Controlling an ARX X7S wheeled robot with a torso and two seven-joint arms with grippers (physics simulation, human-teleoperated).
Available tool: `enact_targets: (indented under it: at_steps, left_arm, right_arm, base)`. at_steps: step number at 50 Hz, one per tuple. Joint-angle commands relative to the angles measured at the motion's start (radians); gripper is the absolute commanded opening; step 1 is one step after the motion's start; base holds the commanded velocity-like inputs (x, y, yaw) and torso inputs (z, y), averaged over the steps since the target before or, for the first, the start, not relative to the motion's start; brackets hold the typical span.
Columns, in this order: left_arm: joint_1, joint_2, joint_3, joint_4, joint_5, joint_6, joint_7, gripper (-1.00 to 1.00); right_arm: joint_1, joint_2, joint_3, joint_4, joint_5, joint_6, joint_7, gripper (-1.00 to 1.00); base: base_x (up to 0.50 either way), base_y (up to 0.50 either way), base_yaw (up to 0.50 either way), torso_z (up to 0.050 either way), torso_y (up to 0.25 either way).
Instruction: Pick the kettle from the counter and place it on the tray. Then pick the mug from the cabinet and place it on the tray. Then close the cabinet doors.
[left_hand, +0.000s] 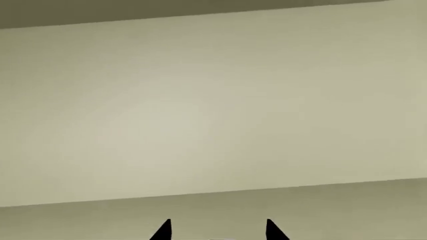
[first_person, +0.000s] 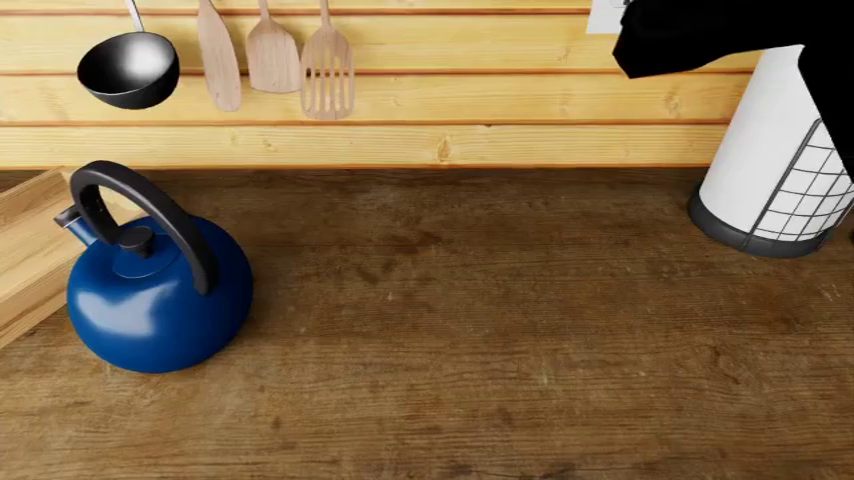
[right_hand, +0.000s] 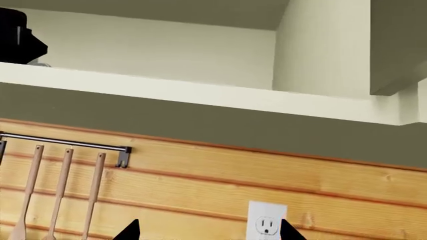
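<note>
Two grippers show spread fingertips: the left gripper facing a pale panel, the right gripper facing plank wall. The kettle sits lower left on the counter, touching the tray.

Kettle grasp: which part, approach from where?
Grip the kettle by the top of its arched handle, coming from above. The handle stands tall and clear of the lid knob, leaving room beneath for a pincer finger; the round glossy body looks too wide and slippery to pinch. Close across the arch's thin width, probably with the left arm, since the kettle sits left.
</note>
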Motion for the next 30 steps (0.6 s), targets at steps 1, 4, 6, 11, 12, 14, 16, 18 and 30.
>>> enact_targets:
  at_steps: [1, 4, 6, 11, 12, 14, 16, 18, 30]
  left_arm:
    - [0.1, -0.003, -0.014, -0.111, -0.04, -0.025, -0.001, -1.0]
    - [0.1, -0.005, -0.021, -0.111, -0.037, -0.023, -0.001, -1.0]
    - [0.101, -0.006, -0.024, -0.111, -0.034, -0.021, -0.001, -1.0]
    - [0.097, -0.007, -0.03, -0.11, -0.028, -0.005, -0.004, -1.0]
    - [0.091, -0.009, -0.036, -0.11, -0.028, 0.013, -0.014, -1.0]
    - [0.073, -0.011, -0.042, -0.111, -0.024, 0.059, -0.021, -1.0]
    - [0.047, -0.016, -0.05, -0.11, -0.018, 0.133, -0.042, -1.0]
    - [0.019, -0.019, -0.052, -0.111, -0.009, 0.183, -0.056, -1.0]
    - [-0.023, -0.006, -0.169, 0.218, 0.137, 0.011, -0.023, -1.0]
  right_arm:
    - [-0.011, -0.005, -0.009, -0.001, -0.018, -0.007, -0.009, 1.0]
    - [-0.013, -0.006, -0.01, -0.003, -0.019, -0.008, -0.008, 1.0]
    - [-0.017, -0.007, -0.011, -0.003, -0.02, -0.009, -0.008, 1.0]
    - [-0.018, -0.008, -0.012, -0.004, -0.021, -0.01, -0.007, 1.0]
    - [-0.02, -0.007, -0.012, -0.005, -0.022, -0.011, -0.008, 1.0]
    - [-0.025, -0.007, -0.012, -0.006, -0.025, -0.013, -0.01, 1.0]
    - [-0.032, -0.006, -0.012, -0.006, -0.029, -0.016, -0.012, 1.0]
    - [-0.036, -0.007, -0.013, -0.008, -0.029, -0.018, -0.01, 1.0]
    - [-0.025, -0.008, -0.023, -0.027, 0.016, -0.012, 0.028, 1.0]
  base:
    - [0.0, 0.0, 0.0, 0.0, 0.0]
    - [0.0, 0.0, 0.0, 0.0, 0.0]
    - [0.0, 0.0, 0.0, 0.0, 0.0]
    - [0.0, 0.0, 0.0, 0.0, 0.0]
    - [0.0, 0.0, 0.0, 0.0, 0.0]
    - [0.0, 0.0, 0.0, 0.0, 0.0]
    - [0.0, 0.0, 0.0, 0.0, 0.0]
    - [0.0, 0.0, 0.0, 0.0, 0.0]
    - [-0.2, 0.0, 0.0, 0.0, 0.0]
